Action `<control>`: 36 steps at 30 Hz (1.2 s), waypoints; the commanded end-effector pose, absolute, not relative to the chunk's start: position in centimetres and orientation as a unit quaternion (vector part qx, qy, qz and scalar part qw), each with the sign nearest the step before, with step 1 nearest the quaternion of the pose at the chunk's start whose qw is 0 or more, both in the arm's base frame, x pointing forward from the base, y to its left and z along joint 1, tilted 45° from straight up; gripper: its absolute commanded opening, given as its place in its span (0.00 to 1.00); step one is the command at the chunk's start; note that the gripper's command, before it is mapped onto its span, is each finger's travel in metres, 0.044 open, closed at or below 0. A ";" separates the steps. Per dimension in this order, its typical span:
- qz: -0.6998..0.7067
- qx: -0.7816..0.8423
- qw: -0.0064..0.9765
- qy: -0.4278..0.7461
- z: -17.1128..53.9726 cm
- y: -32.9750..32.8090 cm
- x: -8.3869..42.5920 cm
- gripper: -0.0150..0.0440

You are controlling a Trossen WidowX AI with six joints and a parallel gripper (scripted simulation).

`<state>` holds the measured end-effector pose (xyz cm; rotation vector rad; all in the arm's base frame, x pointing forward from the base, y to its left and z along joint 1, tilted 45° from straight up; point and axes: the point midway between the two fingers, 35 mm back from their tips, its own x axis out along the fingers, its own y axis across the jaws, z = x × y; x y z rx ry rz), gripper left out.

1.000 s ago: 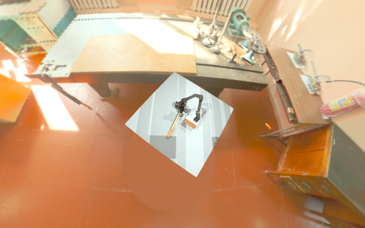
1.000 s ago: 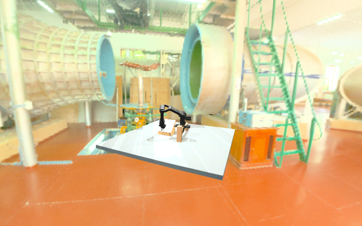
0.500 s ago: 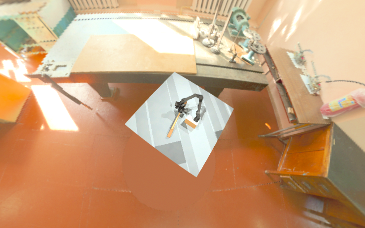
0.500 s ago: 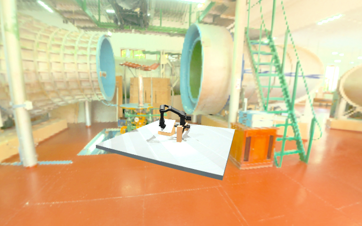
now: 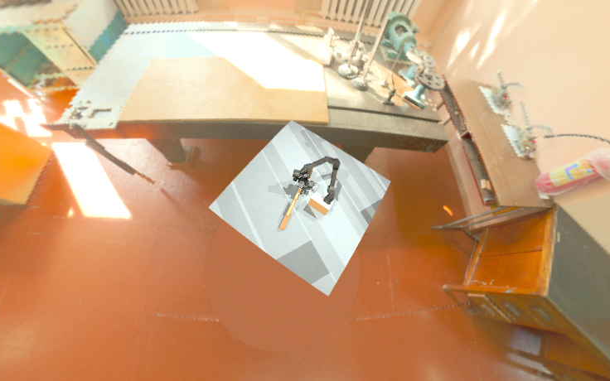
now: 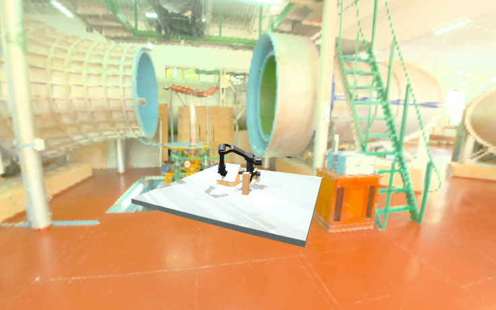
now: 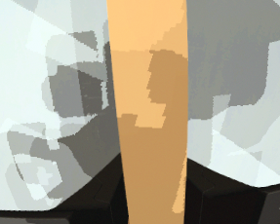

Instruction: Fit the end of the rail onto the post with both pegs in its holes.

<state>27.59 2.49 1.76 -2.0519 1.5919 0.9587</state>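
My gripper (image 5: 302, 185) (image 6: 256, 174) (image 7: 144, 155) is shut on the long wooden rail (image 5: 292, 203) (image 7: 148, 29), with one black finger on each side of it. In the top view the rail runs from my gripper down and left to a wooden block (image 5: 283, 224) (image 6: 245, 187), which looks upright in the exterior view. A small patch of wood (image 5: 310, 173) shows behind my gripper. I cannot tell from these views which piece is the post and which the footboard. The pegs, the holes and the bracket cannot be made out, nor whether the rail is level.
A white-topped box with wooden sides (image 5: 317, 204) (image 6: 226, 182) stands beside the arm's base (image 5: 329, 196) (image 6: 222, 172). The arm arches over to the rail. The pale table (image 5: 250, 199) (image 6: 281, 215) carries patchy shadows, and its edges show in the top and exterior views.
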 end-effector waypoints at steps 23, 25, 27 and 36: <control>0.339 -0.732 0.186 0.561 2.6 2.2 27.9 0.25; 0.339 -0.732 0.186 0.561 2.7 2.1 27.9 0.25; 0.339 -0.732 0.186 0.561 2.7 2.1 28.0 0.25; 0.340 -0.728 0.185 0.565 2.4 1.9 27.9 0.48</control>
